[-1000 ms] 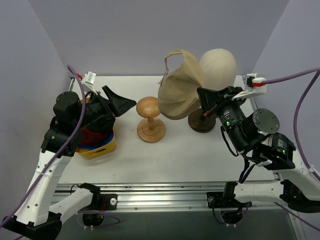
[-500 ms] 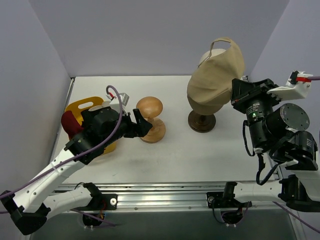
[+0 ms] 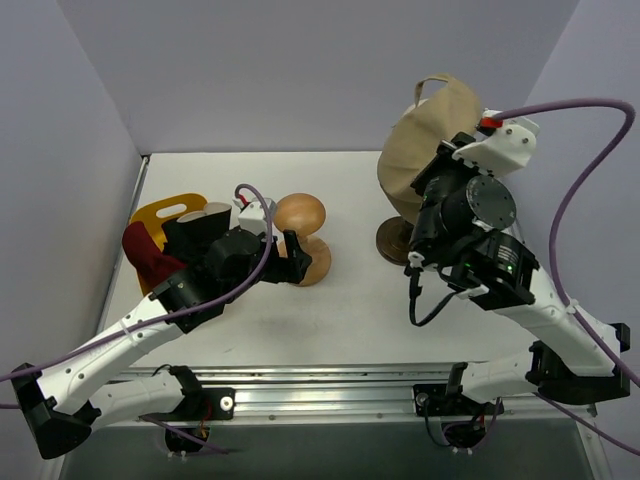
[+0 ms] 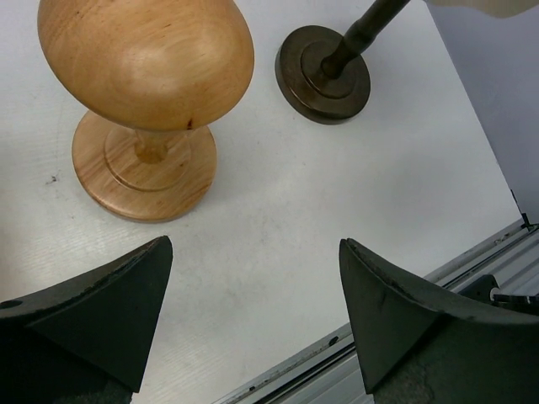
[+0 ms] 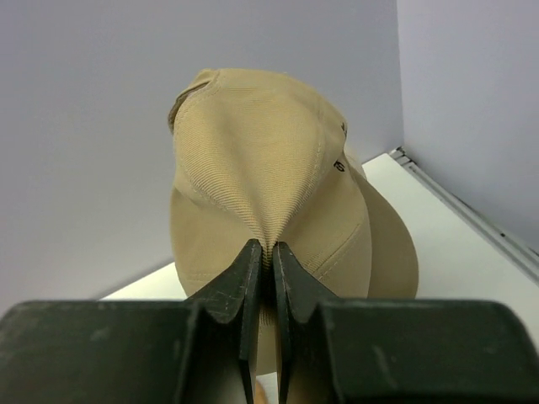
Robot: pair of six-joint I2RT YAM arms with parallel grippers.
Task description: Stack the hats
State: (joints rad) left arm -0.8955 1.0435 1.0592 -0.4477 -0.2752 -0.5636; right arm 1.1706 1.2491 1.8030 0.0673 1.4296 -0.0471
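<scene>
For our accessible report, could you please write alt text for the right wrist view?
The right gripper is shut on a fold of the tan baseball cap, which fills the middle of the view. Behind it are a plain wall and white table.

Wooden stand [image 3: 300,215]: my landmark. I see a pale mushroom shape, a rounded dome on a short stem over a ringed round foot, upright on the table, with a small dark mark low on the dome in the left wrist view [image 4: 145,59].
Dark base [image 3: 388,240]: round and dark brown, on the table to the right of the wooden stand and apart from it. A thin dark stem rises from its middle [image 4: 322,74].
Yellow tray [image 3: 148,218]: to the left of the wooden stand, near the left wall. I only see its handle end with a slot.
Table [image 3: 350,300]: white, and it bears the wooden stand.
Metal rail [image 3: 330,385]: runs along the table edge nearer me than the wooden stand.
Walls [image 3: 270,70]: plain pale lilac, behind the wooden stand and on either side of it.
</scene>
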